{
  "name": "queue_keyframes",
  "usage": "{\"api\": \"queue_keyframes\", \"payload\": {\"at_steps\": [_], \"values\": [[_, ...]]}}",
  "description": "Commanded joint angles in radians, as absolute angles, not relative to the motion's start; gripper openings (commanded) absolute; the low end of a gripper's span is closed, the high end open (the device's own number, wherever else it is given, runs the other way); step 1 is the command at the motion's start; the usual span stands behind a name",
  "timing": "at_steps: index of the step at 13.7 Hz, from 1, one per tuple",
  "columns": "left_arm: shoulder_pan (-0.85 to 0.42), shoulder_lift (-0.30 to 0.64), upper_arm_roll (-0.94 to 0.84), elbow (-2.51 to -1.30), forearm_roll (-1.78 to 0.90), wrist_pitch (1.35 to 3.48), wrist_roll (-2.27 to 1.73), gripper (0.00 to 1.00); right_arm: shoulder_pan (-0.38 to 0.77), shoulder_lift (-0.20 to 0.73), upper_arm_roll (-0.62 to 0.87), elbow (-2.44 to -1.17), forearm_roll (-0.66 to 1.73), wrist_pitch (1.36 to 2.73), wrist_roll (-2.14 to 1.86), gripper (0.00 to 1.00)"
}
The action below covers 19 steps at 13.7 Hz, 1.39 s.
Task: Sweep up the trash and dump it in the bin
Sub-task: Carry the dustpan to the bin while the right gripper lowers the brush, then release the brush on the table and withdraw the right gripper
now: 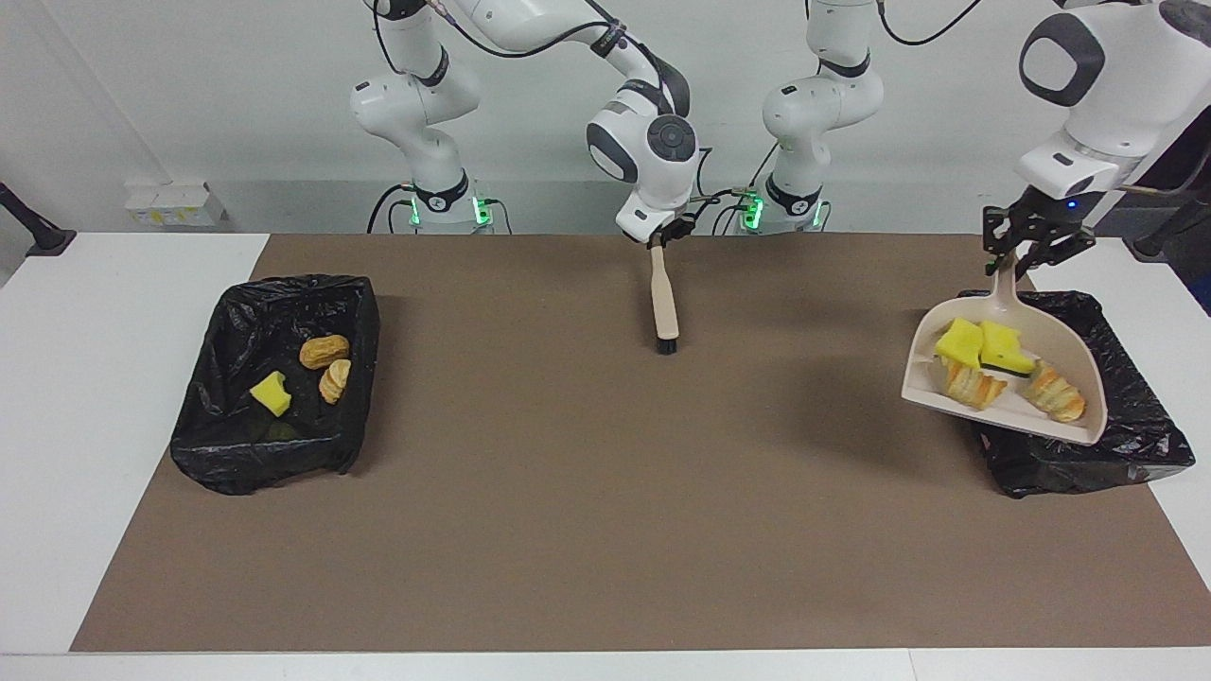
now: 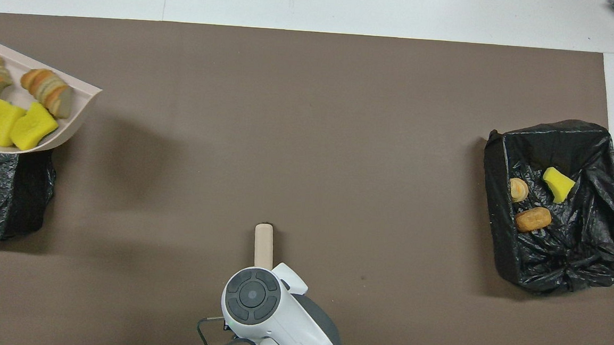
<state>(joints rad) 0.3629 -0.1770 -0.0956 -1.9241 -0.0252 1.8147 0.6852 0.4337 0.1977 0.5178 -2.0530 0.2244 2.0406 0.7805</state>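
Trash (image 1: 1003,371), two yellow sponge chunks and two croissant-like pieces, in beige plastic dustpan (image 1: 1064,333) raised over black-lined bin (image 1: 1149,430) at bench's left-arm end, handle up in closed left end effector (image 1: 1031,248), right end effector (image 1: 659,238) clamped on upright brush (image 1: 665,305), bristles down, three more pieces in second bin (image 1: 236,454).

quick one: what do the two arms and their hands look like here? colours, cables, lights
Both arms are glossy white with dark grey joint caps and bands. Black cables loop along the upper links. Green lights glow at both bases. The left hand and right hand are small, black and two-fingered, each under a white wrist block; the left shows a blue light.
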Motion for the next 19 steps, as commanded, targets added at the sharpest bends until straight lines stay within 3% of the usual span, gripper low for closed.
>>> {"api": "queue_keyframes", "payload": {"at_steps": [1,3,5,7,8,13,15,18,19], "values": [[0.446,-0.117,-0.103,-1.819,0.016,1.792,0.779,0.00,0.426,0.207,0.518,-2.037,0.249,2.023,0.750,0.00],[0.507,-0.074,-0.101,-1.764,0.096,1.802,0.886,0.00,0.425,0.207,0.518,-2.037,0.249,2.029,0.749,0.05],[0.573,-0.043,-0.101,-1.741,0.113,1.839,1.004,0.00,0.425,0.207,0.518,-2.036,0.249,2.031,0.750,0.25],[0.601,-0.002,-0.101,-1.727,0.181,1.914,1.112,0.00,0.417,0.212,0.518,-2.025,0.247,2.026,0.750,0.33],[0.604,0.020,-0.101,-1.712,0.233,1.934,1.139,0.00,0.416,0.224,0.517,-2.011,0.242,2.026,0.749,0.50],[0.629,0.057,-0.091,-1.715,0.421,2.005,1.368,0.00,0.399,0.250,0.508,-1.930,0.224,2.025,0.765,0.67],[0.630,0.054,-0.091,-1.717,0.480,2.003,1.406,0.00,0.338,0.223,0.508,-1.921,0.174,2.026,0.753,0.74],[0.605,0.052,-0.095,-1.736,0.628,2.019,1.448,0.00,0.201,0.117,0.509,-1.924,0.140,2.020,0.750,1.00],[0.577,0.057,-0.094,-1.736,0.649,2.040,1.448,0.00,0.152,0.085,0.508,-1.924,0.137,2.013,0.749,1.00]]}}
